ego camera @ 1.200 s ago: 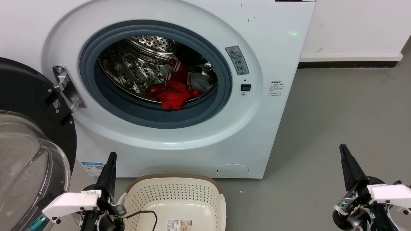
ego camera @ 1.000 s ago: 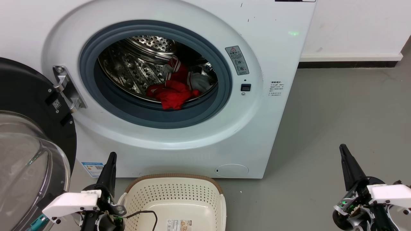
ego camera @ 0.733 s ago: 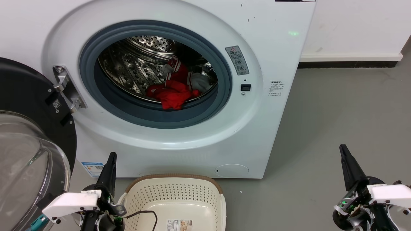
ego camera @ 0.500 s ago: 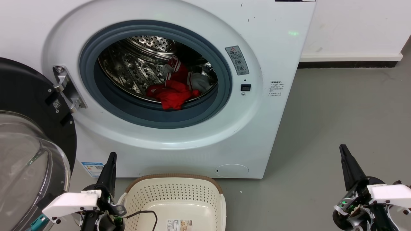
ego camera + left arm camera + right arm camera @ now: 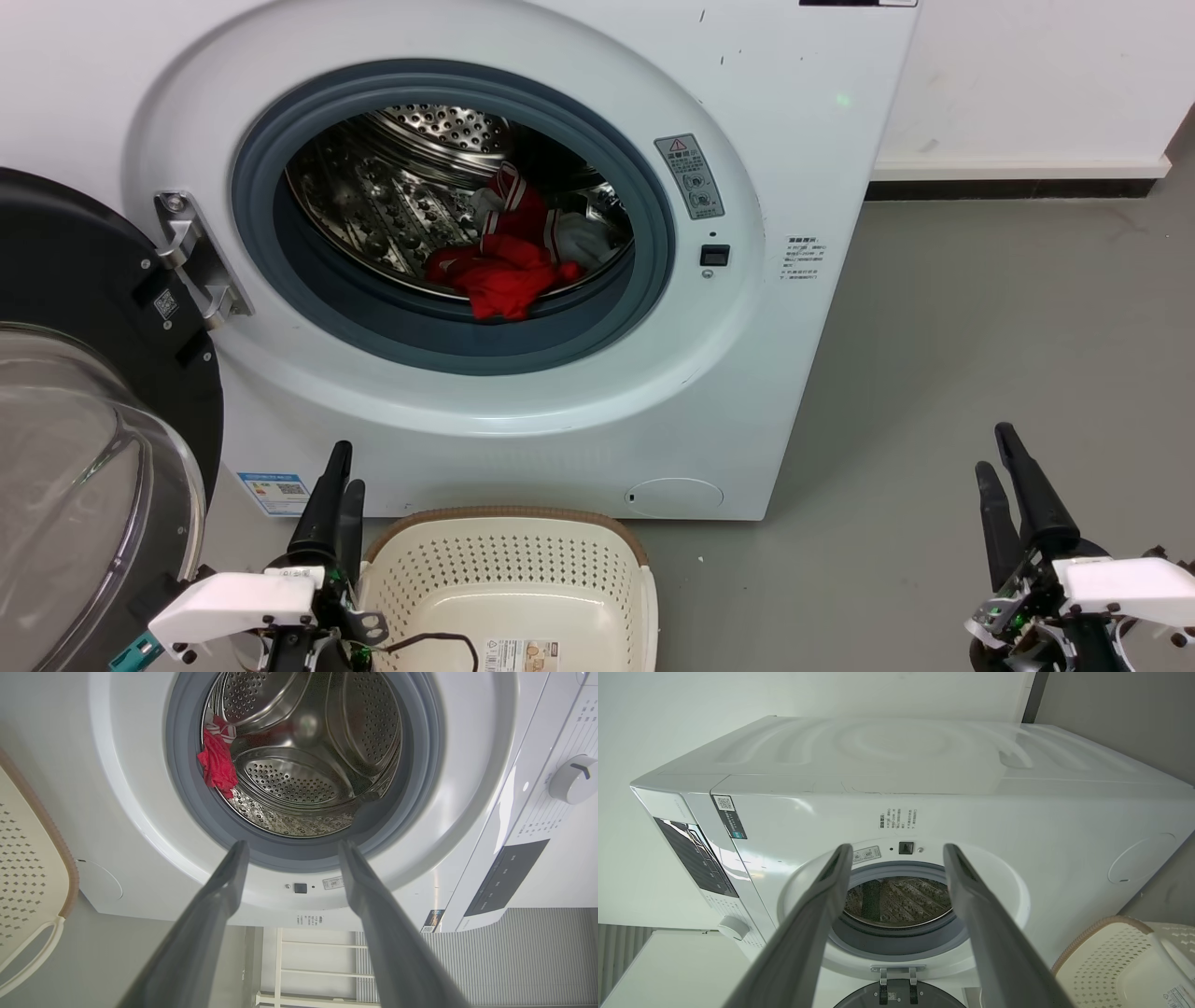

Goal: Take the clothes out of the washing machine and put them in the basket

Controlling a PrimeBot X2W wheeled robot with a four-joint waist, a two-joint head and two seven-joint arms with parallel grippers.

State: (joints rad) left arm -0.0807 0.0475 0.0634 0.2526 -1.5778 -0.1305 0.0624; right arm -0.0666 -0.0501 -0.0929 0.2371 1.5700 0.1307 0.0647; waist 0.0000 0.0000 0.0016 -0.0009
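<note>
Clothes (image 5: 504, 271) sit in one red-and-white tangle low in the washing machine (image 5: 766, 373), head view first, with a red fold spilling forward onto the grey seal (image 5: 448, 336). The left gripper (image 5: 345, 467) hangs well below that, just beside the left rim of the basket (image 5: 504, 512), fingers parted a little. The right gripper (image 5: 993, 450) is far off to the right over the floor (image 5: 980, 308), fingers apart too, and both are empty. First danger, I'd say: the open door (image 5: 84, 308) crowds the left arm's side, so a swing from there could clip it. Second: a pinch on one loose fold could drag the whole tangle out at once and drop some on the floor short of the basket.

Left wrist view now. The gripper (image 5: 293, 843) is spread fairly wide and aimed at the seal's edge near the latch, not at the clothes (image 5: 217, 763). Those lie up and to the left in this view, well apart from the fingertips. Drive straight along this line and the fingers probably meet rubber or the steel drum (image 5: 303, 765), not fabric. The basket rim (image 5: 60, 858) sits at the left edge.

Right wrist view. The gripper (image 5: 897, 847) is open about as wide, pointed at the porthole from well back, with the drum (image 5: 896, 900) between the fingers and the basket (image 5: 1111, 952) at lower right. A long reach from here risks scraping the seal on the way in.
</note>
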